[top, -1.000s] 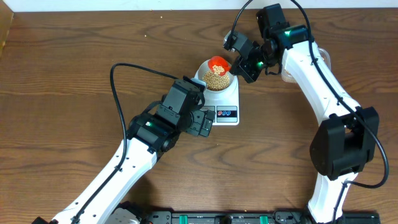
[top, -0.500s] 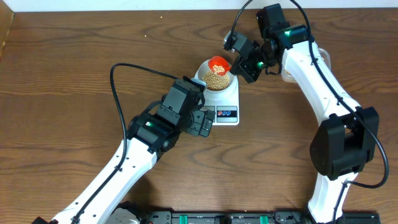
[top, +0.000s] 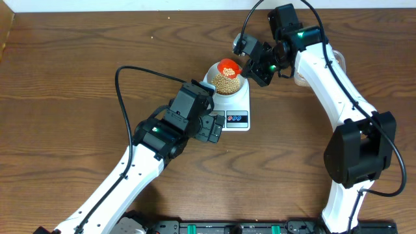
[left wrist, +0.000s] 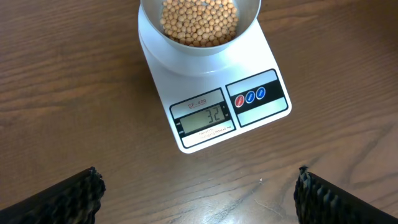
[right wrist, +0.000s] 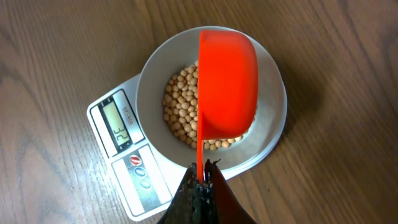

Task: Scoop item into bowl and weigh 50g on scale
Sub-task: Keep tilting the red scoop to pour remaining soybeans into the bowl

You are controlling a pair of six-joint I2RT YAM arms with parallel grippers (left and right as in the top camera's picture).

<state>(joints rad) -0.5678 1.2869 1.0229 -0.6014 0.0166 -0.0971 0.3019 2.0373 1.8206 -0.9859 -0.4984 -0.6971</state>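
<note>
The pale bowl (top: 227,81) sits on the white scale (top: 235,110) and holds many tan beans (right wrist: 180,115). The scale display (left wrist: 205,118) reads 32. My right gripper (right wrist: 201,171) is shut on the thin handle of an orange-red scoop (right wrist: 227,84), held tipped over the bowl; in the overhead view the scoop (top: 228,66) still carries some beans. My left gripper (left wrist: 198,190) is open and empty above bare table just in front of the scale; its fingers (left wrist: 56,199) show at the bottom corners.
A clear tub (top: 302,75) is mostly hidden behind the right arm at the back right. The wooden table (top: 78,78) stretches to the left. The scale's buttons (top: 236,118) face the left arm.
</note>
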